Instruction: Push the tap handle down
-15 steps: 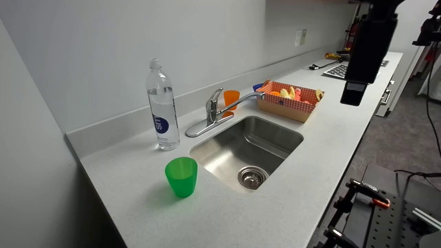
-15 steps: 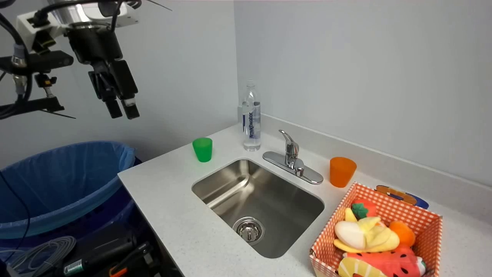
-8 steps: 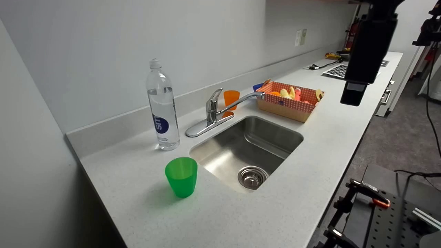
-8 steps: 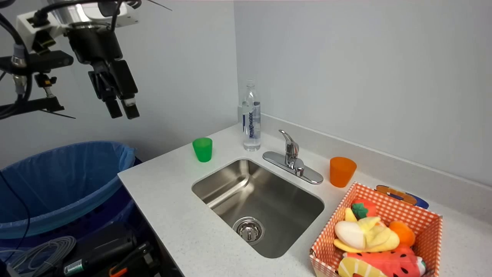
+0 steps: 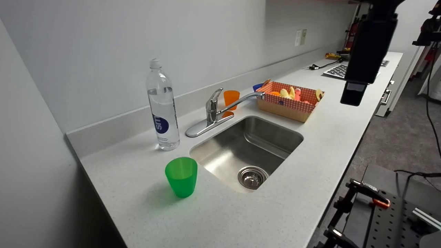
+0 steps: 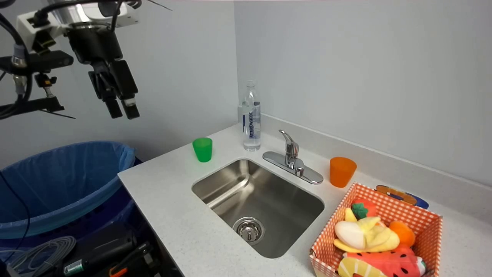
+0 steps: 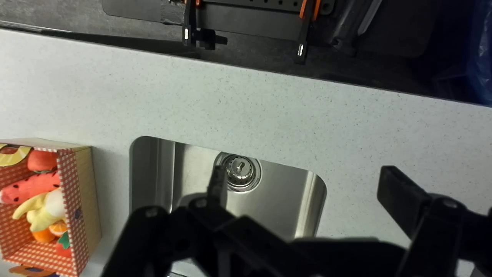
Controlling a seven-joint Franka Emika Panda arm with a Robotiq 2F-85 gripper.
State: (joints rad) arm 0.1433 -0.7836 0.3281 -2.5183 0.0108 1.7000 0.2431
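Observation:
The tap handle (image 5: pixel 216 94) is a short chrome lever on top of the silver faucet (image 5: pixel 211 115). It slants upward from the faucet body in both exterior views (image 6: pixel 285 135). The curved chrome spout (image 5: pixel 241 100) reaches out from the faucet toward the basket. My gripper (image 6: pixel 123 112) is high in the air, well apart from the faucet. In the wrist view, the gripper (image 7: pixel 303 184) is open and empty, its fingers wide apart above the sink and counter. The tap handle does not show in the wrist view.
A water bottle (image 5: pixel 163 113) stands beside the faucet, with a green cup (image 5: pixel 181 177) on the counter. An orange cup (image 6: pixel 342 172) and a checked basket (image 6: pixel 426 227) of toy fruit are on the faucet's far side. The sink (image 6: pixel 276 215) lies in front; a blue bin (image 6: pixel 69 181) stands off the counter.

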